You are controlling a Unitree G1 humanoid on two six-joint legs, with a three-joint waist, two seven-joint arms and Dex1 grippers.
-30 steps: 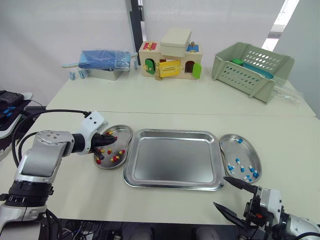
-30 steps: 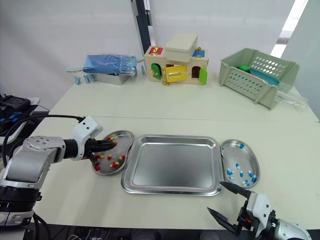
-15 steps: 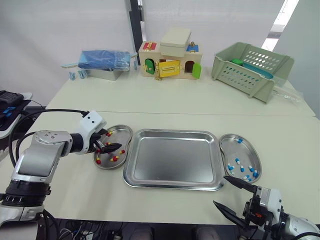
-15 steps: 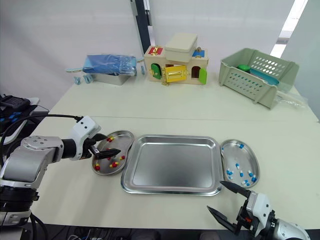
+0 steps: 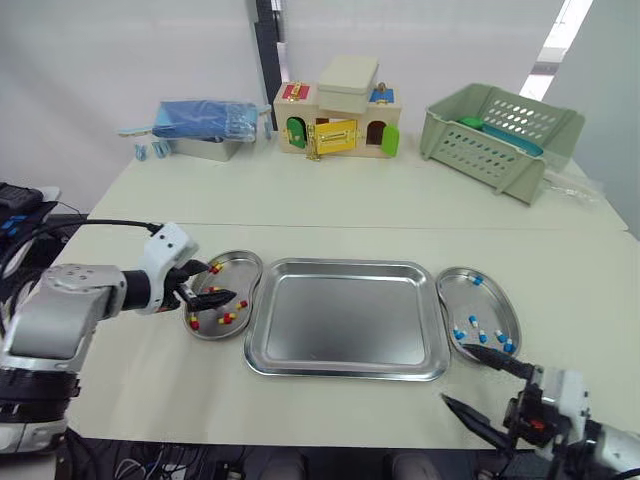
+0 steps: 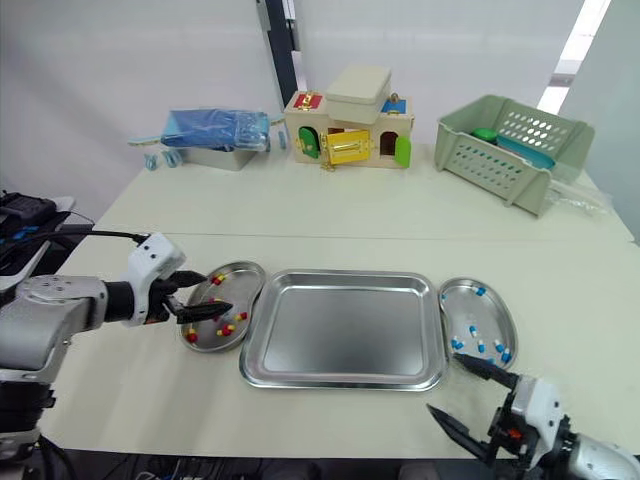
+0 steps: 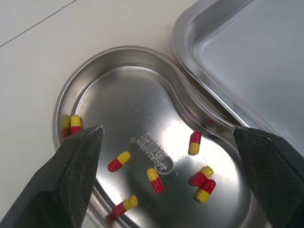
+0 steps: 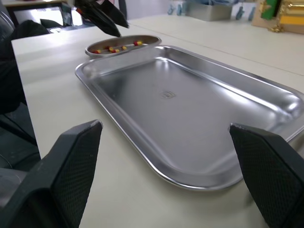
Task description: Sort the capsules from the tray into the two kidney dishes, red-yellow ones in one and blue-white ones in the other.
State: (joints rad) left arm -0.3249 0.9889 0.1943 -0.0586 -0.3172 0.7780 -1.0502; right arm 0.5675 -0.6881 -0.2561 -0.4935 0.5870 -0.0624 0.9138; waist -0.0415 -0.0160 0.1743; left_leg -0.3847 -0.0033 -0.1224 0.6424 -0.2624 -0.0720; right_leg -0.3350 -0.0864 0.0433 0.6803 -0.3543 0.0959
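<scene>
The left pincer (image 5: 213, 284) hangs over the left kidney dish (image 5: 240, 256) with its two black fingers spread wide and nothing between them. The right pincer (image 5: 454, 373) is also spread and empty, low over the front of the surface (image 5: 350, 205), with one fingertip just beside the near rim of the right kidney dish (image 5: 497, 292).

The tray (image 5: 345, 320) in the middle looks bare; no capsule can be made out in it. The red-yellow capsules (image 7: 155, 180) lie scattered in the left dish, and the blue-white capsules (image 5: 483, 337) lie in the right one. By that, the sorting appears finished or nearly so, and what remains is pulling both arms clear.

The danger lies in that pulling away. The left dish is shallow and probably light, and its rim sits right against the tray's rim. A finger dragged low across it could catch the edge, tip it, and send capsules rolling onto the surface or back into the tray. On the right side the risk is much the same: a forward or sideways twitch of the nearer finger could shove that dish and spill its contents. Lifting straight up before retreating would likely avoid both.
</scene>
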